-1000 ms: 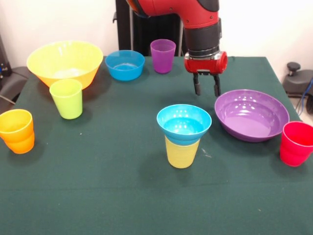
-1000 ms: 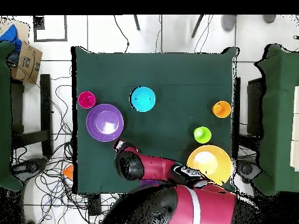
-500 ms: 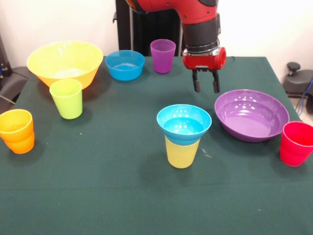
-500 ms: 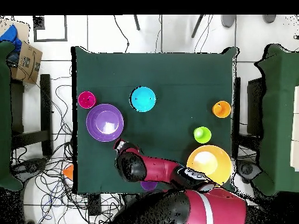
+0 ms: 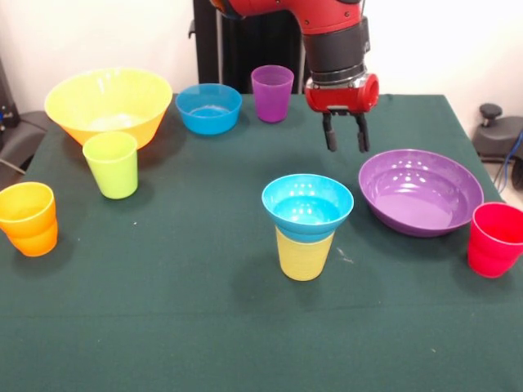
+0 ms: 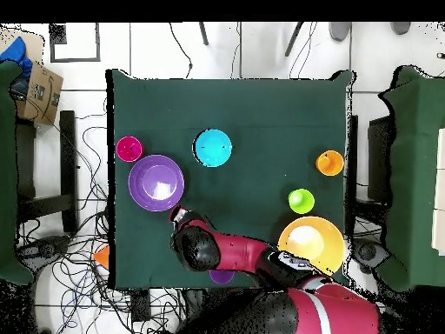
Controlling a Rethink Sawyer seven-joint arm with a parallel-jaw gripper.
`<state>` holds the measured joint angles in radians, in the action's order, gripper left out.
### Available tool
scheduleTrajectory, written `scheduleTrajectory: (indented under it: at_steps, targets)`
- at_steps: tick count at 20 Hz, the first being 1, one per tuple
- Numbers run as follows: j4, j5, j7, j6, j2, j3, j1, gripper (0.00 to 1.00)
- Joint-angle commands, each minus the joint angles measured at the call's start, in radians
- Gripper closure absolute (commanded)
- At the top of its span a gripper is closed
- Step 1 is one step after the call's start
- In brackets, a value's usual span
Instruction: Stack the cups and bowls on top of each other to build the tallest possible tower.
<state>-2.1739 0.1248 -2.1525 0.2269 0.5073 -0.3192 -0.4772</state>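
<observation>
Where arm (image 6: 252,257) overhangs, purple cup (image 6: 222,277) half hidden

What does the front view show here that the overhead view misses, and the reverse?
Only the front view shows the second blue bowl beside the purple cup, the yellow cup carrying the tower's blue bowl, and the hand open and empty above the table. Only the overhead view shows most of the floor cables and a cardboard box. Both show the purple bowl, red cup, lime green cup, orange cup and large yellow bowl.
</observation>
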Motion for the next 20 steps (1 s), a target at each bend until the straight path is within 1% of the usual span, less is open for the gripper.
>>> scheduleTrajectory:
  at_steps: [1,9,15,20]
  targets:
    - [0.007,-0.054,-0.226,0.034,-0.018,-0.085,0.000,0.00]
    - [0.036,-0.057,-0.261,0.065,-0.047,-0.076,0.025,0.00]
    - [0.052,-0.078,-0.285,0.075,-0.054,-0.070,0.055,0.00]
    - [0.051,-0.086,-0.313,0.086,-0.055,-0.086,0.055,0.00]
